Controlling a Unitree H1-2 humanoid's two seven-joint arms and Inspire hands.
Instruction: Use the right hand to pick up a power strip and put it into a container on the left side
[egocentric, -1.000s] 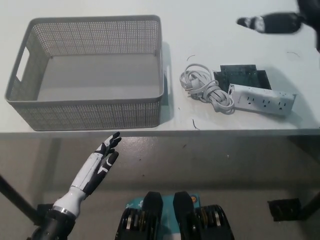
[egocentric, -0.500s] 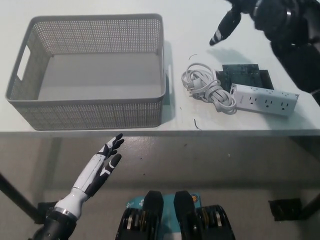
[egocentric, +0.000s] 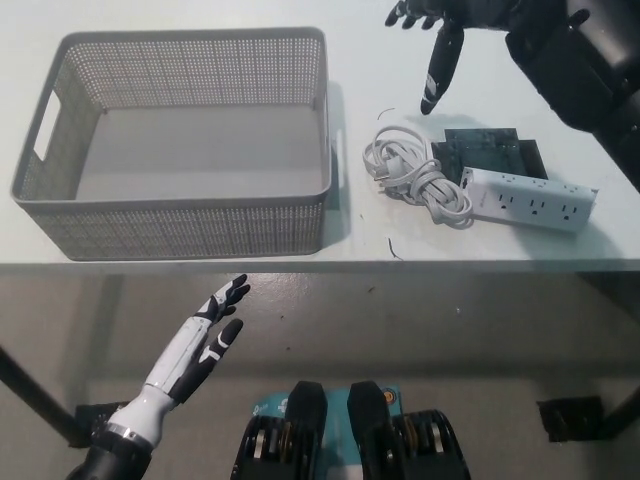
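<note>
Head view: you're looking steeply down at a pale tabletop (egocentric: 200, 20). The black right hand (egocentric: 440, 25) is hanging above the tabletop, right of centre, fingers spread wide and holding nothing, one finger pointing down toward the cord. It's sitting apart from the power strip (egocentric: 527, 200), not touching it.

The power strip is white and is lying flat near the front right corner of the tabletop, outlets facing up, its long axis running roughly along the front edge with a slight tilt. Its far side is overlapping a dark flat square piece (egocentric: 490, 152); you can't tell what that piece is. The grey-white cord (egocentric: 412, 177) is lying bundled in loose loops just left of the strip, touching it.

The grey perforated basket (egocentric: 180, 215) is taking up the left half of the tabletop, its front wall close to the front edge, nothing inside it.

The white left hand (egocentric: 205, 335) is resting below the front edge at lower left, fingers spread apart, holding nothing.
</note>
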